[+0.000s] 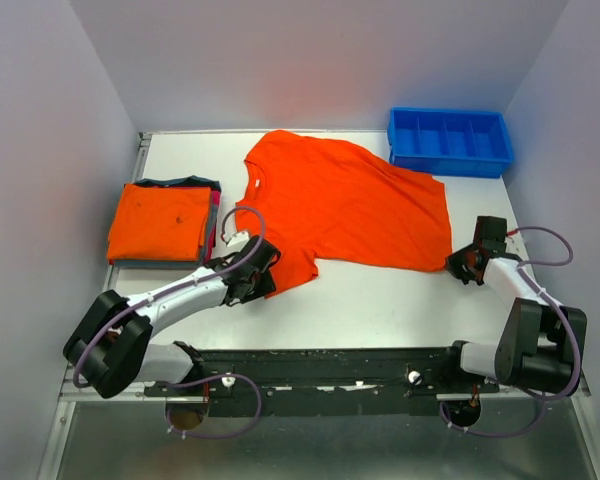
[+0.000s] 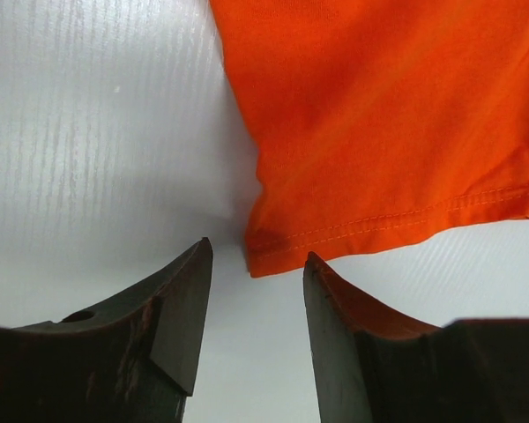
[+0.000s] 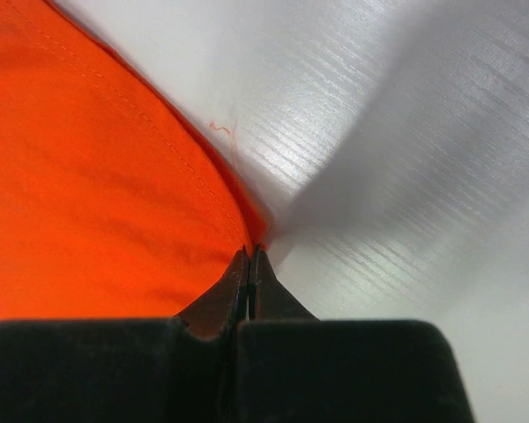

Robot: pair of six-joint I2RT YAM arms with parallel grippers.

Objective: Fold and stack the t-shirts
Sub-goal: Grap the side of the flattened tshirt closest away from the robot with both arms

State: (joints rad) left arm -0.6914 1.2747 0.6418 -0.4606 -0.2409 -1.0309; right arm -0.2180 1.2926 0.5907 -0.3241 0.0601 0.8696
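- So: orange shirt [image 1: 350,205] lies flat, unfolded, mid-frame on table [image 1: 380,310]; folding not begun.
- Centre left, folded pile [image 1: 160,222], orange on top: done.
- Around a hem corner, left gripper [image 2: 256,256] agape, nothing clamped.
- At the right-hand edge, right gripper [image 3: 249,256] pinched closed; grip unclear.

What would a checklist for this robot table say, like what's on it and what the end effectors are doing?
Surface: white table top, no stains seen.
Job's things: bright orange cloth t-shirt spread flat mid-table; folded t-shirt stack, orange on top, at the left.
Clutter: blue plastic divided bin, far right corner, looks empty.
End effectors: left end effector open, a sleeve hem corner just ahead of its gap; right end effector shut at the shirt's hem edge.
Cables: purplish cables loop along both arms.
Surroundings: plain grey walls; nothing else seen.
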